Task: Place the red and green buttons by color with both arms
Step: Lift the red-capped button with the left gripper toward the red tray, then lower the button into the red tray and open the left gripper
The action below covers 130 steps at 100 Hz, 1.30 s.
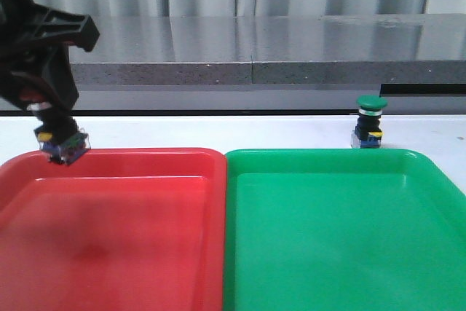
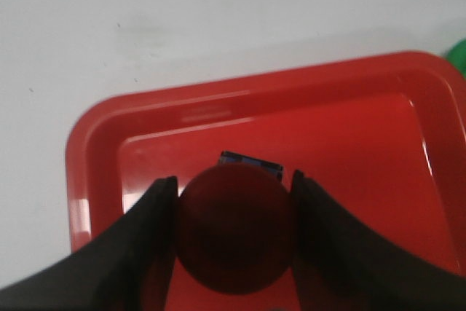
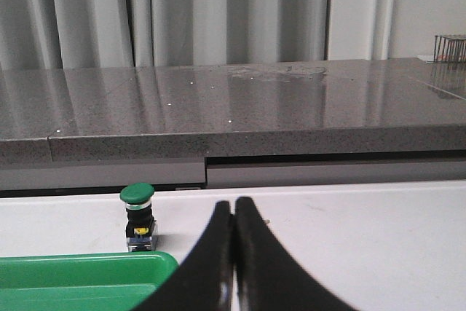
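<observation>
My left gripper (image 2: 233, 189) is shut on the red button (image 2: 234, 227), one finger on each side of its dark-red cap. In the front view this gripper (image 1: 57, 127) hangs over the far left corner of the red tray (image 1: 109, 238), and the red button's (image 1: 64, 145) bluish base hangs tilted just above the rim. The green button (image 1: 370, 123) stands upright on the white table behind the green tray (image 1: 342, 245). My right gripper (image 3: 233, 206) is shut on nothing; the green button (image 3: 138, 216) stands apart from it, beyond the green tray's corner (image 3: 80, 273). The right arm is out of the front view.
The two trays lie side by side, touching along their inner rims. A grey stone ledge (image 1: 255, 56) runs across behind the white table, with curtains behind it. A sliver of the green tray (image 2: 457, 52) shows at the edge of the left wrist view.
</observation>
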Available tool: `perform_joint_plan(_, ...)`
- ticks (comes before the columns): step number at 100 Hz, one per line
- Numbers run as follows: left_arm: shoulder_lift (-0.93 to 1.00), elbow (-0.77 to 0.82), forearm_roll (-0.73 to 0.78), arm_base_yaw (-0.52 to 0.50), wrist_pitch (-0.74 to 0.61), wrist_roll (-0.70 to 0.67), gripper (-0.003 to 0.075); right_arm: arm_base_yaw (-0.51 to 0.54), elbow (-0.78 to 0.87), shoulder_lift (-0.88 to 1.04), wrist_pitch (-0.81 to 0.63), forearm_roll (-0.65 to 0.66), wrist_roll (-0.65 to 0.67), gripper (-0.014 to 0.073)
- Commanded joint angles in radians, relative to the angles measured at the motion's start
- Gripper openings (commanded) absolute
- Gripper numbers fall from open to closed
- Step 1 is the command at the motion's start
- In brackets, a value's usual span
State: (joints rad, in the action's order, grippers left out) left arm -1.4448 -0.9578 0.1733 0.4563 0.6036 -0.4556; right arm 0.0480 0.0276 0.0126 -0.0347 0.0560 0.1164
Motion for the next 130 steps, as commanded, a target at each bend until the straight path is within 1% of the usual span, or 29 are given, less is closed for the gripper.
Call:
perform_joint_plan(1, 0.056, 0.031, 0.044, 0.055, -0.068, -0.079, 0.0147, 0.007, -0.019, 0.020, -0.084, 0.010, 0.000, -0.0064)
perform_joint_plan(15, 0.056, 0.083, 0.049, 0.134, -0.100, -0.129, 0.0147, 0.007, -0.019, 0.020, -0.084, 0.010, 0.000, -0.0064)
perform_joint_plan(25, 0.056, 0.112, 0.047, 0.179, -0.154, -0.143, 0.0147, 0.007, -0.019, 0.020, -0.084, 0.010, 0.000, -0.0064)
perform_joint_plan(45, 0.056, 0.194, 0.049, 0.209, -0.264, -0.144, 0.0147, 0.007, -0.019, 0.020, -0.084, 0.010, 0.000, -0.0064)
perform_joint_plan(60, 0.039, 0.220, 0.049, 0.213, -0.264, -0.144, 0.0147, 0.007, -0.019, 0.020, -0.084, 0.010, 0.000, -0.0064)
perform_joint_plan(78, -0.002, 0.221, 0.049, 0.213, -0.232, -0.144, 0.0153, 0.007, -0.019, 0.020, -0.084, 0.010, 0.000, -0.0064)
perform_joint_plan(82, -0.009, 0.221, 0.043, 0.213, -0.230, -0.144, 0.0174, 0.007, -0.019, 0.020, -0.084, 0.010, 0.000, -0.0064)
perform_joint_plan(87, -0.009, 0.221, 0.040, 0.213, -0.230, -0.144, 0.0226, 0.007, -0.019, 0.020, -0.084, 0.010, 0.000, -0.0064)
perform_joint_plan(92, -0.009, 0.221, 0.040, 0.213, -0.232, -0.144, 0.0300, 0.007, -0.019, 0.020, -0.084, 0.010, 0.000, -0.0064)
perform_joint_plan(97, -0.009, 0.221, 0.040, 0.213, -0.234, -0.144, 0.0397, 0.007, -0.019, 0.020, -0.084, 0.010, 0.000, -0.0064)
perform_joint_plan(99, -0.009, 0.221, 0.040, 0.213, -0.234, -0.144, 0.0420, 0.007, -0.019, 0.020, -0.084, 0.010, 0.000, -0.0064)
perform_joint_plan(102, -0.009, 0.221, 0.038, 0.213, -0.234, -0.144, 0.0475, 0.007, -0.019, 0.020, -0.084, 0.010, 0.000, -0.0064)
perform_joint_plan(109, -0.009, 0.221, 0.031, 0.213, -0.234, -0.144, 0.0550, 0.007, -0.019, 0.020, -0.084, 0.010, 0.000, -0.0064)
perform_joint_plan(114, -0.009, 0.221, 0.031, 0.213, -0.234, -0.144, 0.0567, 0.007, -0.019, 0.020, -0.084, 0.010, 0.000, -0.0064)
perform_joint_plan(130, 0.003, 0.194, 0.031, 0.213, -0.232, -0.144, 0.0567, 0.007, -0.019, 0.020, -0.084, 0.010, 0.000, -0.0064)
